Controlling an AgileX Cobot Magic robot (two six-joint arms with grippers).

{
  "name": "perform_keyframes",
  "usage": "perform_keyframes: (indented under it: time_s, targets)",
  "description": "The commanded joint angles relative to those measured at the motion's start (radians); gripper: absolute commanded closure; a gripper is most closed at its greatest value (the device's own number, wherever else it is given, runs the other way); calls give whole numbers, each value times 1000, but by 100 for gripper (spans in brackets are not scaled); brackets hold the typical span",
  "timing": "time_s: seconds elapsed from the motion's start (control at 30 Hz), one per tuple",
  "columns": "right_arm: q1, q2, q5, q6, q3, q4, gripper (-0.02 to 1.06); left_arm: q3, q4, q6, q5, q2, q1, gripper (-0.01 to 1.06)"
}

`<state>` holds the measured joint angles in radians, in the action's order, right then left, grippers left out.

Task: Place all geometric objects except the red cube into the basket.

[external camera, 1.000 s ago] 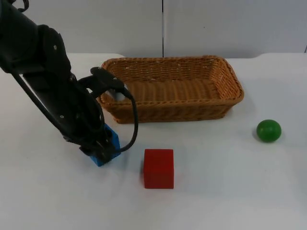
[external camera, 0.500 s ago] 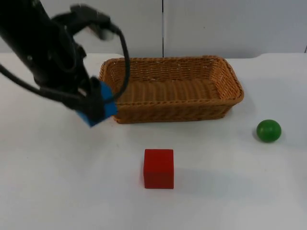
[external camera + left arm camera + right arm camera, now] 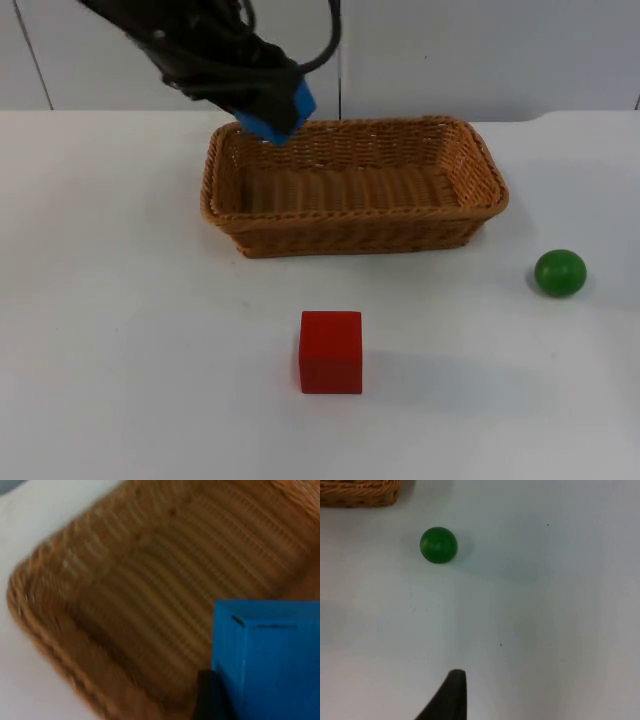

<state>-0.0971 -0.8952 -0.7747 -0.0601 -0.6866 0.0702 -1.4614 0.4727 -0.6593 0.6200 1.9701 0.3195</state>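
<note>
My left gripper [image 3: 268,110] is shut on a blue block [image 3: 280,112] and holds it in the air over the back left corner of the wicker basket [image 3: 470,200]. In the left wrist view the blue block [image 3: 267,660] hangs above the woven basket floor [image 3: 150,600]. A red cube [image 3: 331,351] sits on the table in front of the basket. A green ball [image 3: 559,272] lies at the right, and the right wrist view shows the green ball [image 3: 438,545] beyond a black fingertip [image 3: 451,695] of my right gripper, which waits above the table.
The white table [image 3: 120,380] stretches around the basket on all sides. A grey partition wall [image 3: 480,50] stands behind the basket. A corner of the basket [image 3: 360,492] lies near the ball in the right wrist view.
My left gripper lifted the blue block off the table at the basket's front left, carried it up and to the right, and now holds it over the basket's back left corner.
</note>
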Motion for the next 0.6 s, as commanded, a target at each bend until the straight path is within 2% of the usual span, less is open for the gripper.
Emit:
perform_keyframes:
  time_s: [0.0,0.07,0.1,0.23,0.27,0.4,0.47,0.57]
  targets:
    - [7,3,6,1,0,5,-1,-85,28,17,4,78,5,105]
    - [7,3,11,1,0,5,-1,-187,43,17,25,169,5,105]
    - [7,3,11,1,0,5,-1,-187,43,17,25,169,5,105]
    - [7,3,15,1,0,10,-1,-373,43,34,103,337,5,105]
    - [7,3,15,1,0,10,-1,-373,43,34,103,337,5,105]
    - [7,3,17,1,0,10,-1,-504,43,74,157,458,13,105]
    - [7,3,17,1,0,11,-1,-519,43,78,162,474,13,104]
    - [7,3,17,1,0,14,-1,-521,39,80,159,494,18,86]
